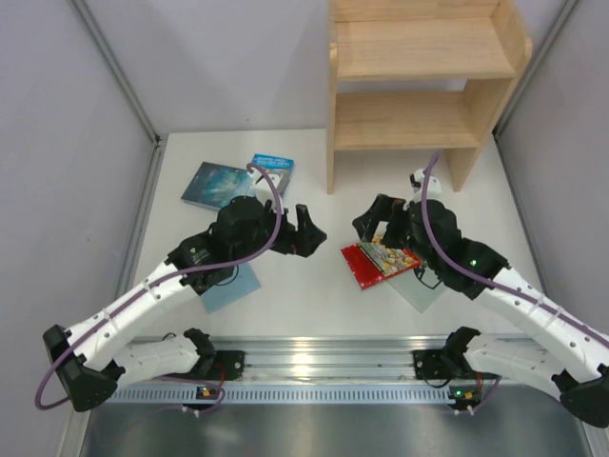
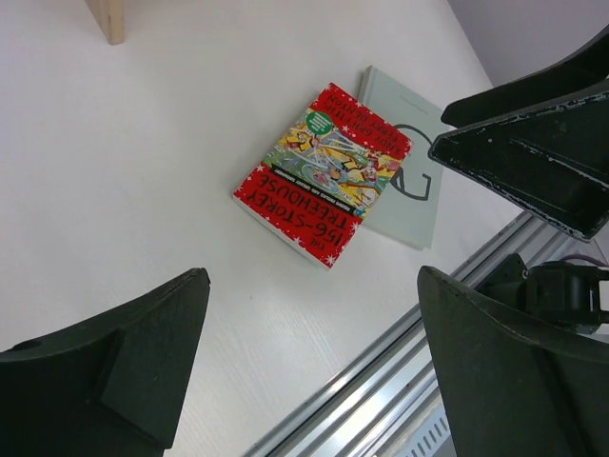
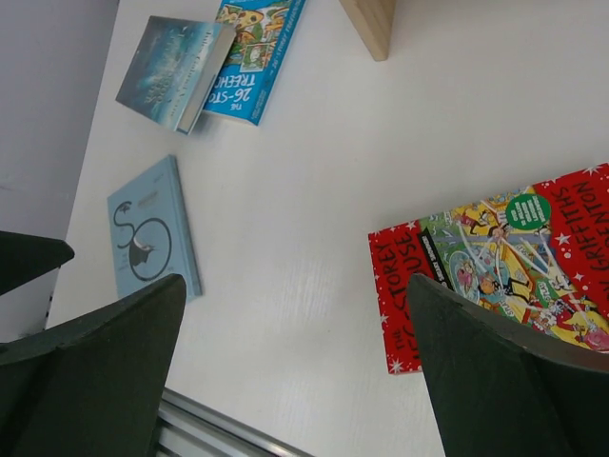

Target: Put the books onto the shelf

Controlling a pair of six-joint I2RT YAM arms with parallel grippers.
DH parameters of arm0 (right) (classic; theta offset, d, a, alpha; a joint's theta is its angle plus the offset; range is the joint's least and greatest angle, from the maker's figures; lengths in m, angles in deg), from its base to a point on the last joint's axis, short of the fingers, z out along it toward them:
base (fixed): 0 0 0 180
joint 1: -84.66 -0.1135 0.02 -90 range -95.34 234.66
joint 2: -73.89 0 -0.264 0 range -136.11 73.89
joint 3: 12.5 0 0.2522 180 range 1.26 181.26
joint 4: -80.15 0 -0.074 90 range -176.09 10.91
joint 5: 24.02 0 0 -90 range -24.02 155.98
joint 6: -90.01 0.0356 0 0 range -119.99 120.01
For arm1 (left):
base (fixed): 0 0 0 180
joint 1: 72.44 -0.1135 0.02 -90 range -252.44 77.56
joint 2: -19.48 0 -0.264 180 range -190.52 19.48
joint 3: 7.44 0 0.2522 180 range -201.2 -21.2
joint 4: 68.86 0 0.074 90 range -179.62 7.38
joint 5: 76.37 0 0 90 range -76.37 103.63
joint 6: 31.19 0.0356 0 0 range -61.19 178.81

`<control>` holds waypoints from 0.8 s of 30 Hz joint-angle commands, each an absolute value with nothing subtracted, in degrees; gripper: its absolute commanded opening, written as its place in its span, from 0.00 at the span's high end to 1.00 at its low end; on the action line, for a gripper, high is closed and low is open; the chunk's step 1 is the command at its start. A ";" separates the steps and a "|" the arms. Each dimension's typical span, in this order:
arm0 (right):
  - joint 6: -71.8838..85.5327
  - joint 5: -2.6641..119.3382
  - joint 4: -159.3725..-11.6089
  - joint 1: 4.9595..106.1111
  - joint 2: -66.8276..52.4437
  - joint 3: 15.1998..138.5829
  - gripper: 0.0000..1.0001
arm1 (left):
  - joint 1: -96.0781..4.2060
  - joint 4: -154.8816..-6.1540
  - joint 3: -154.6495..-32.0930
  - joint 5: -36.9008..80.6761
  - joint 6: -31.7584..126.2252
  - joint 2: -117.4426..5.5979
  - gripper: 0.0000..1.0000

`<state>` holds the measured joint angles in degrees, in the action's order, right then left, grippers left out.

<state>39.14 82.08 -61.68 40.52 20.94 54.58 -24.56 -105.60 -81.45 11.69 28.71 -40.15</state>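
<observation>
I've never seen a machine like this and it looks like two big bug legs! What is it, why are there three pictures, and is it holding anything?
Those are two robot arms bolted to the near edge of a table. Each ends in a pincher with two fingers. One picture looks down from above. The other two come from small cameras on the wrists, so the dark shapes at their edges are the arm's own fingers.

Five thin books lie on the table. A red book rests on a pale one near the right gripper. A second pale book lies under the left arm. A dark teal book overlaps a bright blue one further back. The wooden shelf at the back has nothing on it.

The left gripper and the right one are both open and hold nothing.
</observation>
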 commanded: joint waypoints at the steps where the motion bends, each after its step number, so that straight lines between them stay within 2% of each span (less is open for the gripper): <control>1: 39.12 83.47 -59.99 40.19 21.51 55.05 0.00 | -24.97 -105.38 -80.97 11.60 28.23 -38.26 0.04; 9: 55.60 77.59 -56.91 43.09 18.17 47.94 0.00 | -28.04 -109.26 -81.15 18.54 24.72 -40.46 0.05; 15: 79.49 74.33 -69.28 42.74 20.36 32.13 0.09 | -34.02 -106.53 -74.91 28.20 21.20 -38.00 0.07; 18: 86.38 76.69 -74.66 40.81 22.03 25.35 0.13 | -36.75 -106.96 -73.15 31.20 20.84 -36.68 0.08; 24: 91.05 85.21 -72.72 38.08 22.56 22.97 0.15 | -39.12 -109.86 -72.35 32.35 23.48 -34.57 0.08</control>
<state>84.32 78.91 -68.31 39.39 20.77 22.91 -38.61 -109.84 -72.38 29.81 22.48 -36.33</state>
